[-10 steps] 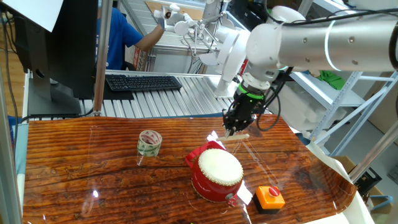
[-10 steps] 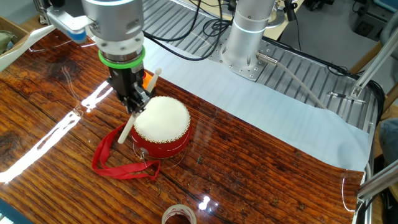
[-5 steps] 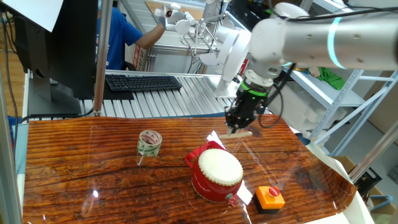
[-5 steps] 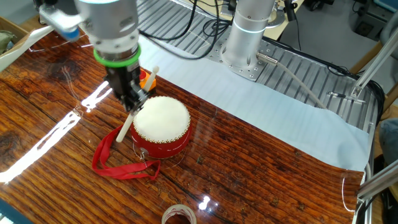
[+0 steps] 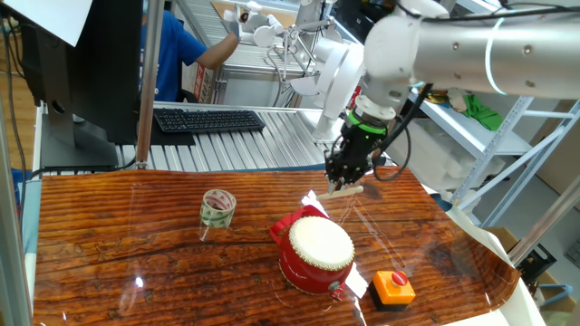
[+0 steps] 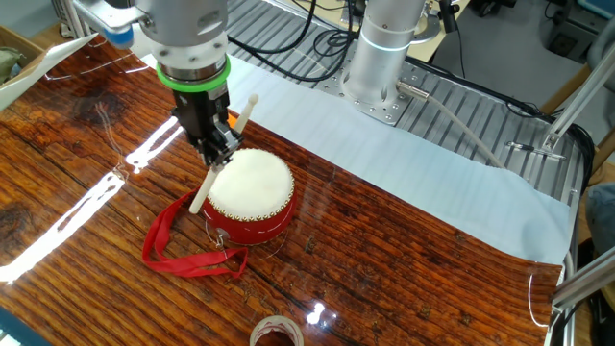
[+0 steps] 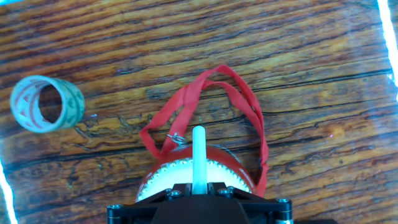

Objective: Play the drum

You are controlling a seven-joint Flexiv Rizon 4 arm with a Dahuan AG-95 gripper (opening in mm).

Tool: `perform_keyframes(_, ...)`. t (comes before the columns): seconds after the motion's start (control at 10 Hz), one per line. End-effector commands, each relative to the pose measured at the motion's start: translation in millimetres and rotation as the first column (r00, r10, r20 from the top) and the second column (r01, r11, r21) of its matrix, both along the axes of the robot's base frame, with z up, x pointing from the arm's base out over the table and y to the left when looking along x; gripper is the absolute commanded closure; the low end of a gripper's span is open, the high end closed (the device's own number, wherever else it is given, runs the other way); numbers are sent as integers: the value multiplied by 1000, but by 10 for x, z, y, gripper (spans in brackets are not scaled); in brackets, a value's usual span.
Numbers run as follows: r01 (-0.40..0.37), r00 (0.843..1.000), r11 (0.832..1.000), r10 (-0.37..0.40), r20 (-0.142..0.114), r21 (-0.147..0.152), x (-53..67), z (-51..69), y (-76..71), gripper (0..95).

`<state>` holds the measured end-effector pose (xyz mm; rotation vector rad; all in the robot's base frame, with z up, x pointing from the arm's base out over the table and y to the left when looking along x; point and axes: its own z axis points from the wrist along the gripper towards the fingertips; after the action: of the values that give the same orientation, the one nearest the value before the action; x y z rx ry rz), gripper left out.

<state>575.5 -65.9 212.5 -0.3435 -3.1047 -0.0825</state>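
Hand view looks down a white drumstick (image 7: pixel 198 158) clamped between the fingers of the gripper (image 6: pixel 217 154), its tip past the far rim of the red drum (image 6: pixel 250 195). Beyond the drum its red strap (image 7: pixel 205 102) loops across the wooden table (image 7: pixel 298 56); farther left lies 1 patterned tape roll (image 7: pixel 46 103).

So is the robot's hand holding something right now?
The gripper is shut on a pale drumstick, above the drum.
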Motion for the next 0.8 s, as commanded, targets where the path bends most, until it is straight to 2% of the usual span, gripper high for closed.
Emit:
perform_keyframes(0.1, -4, 1000, 1000, 4, 3, 5, -7, -12, -3, 950)
perform_keyframes(0.8, -10, 1000, 1000, 10, 6, 8, -30, -18, 8, 950)
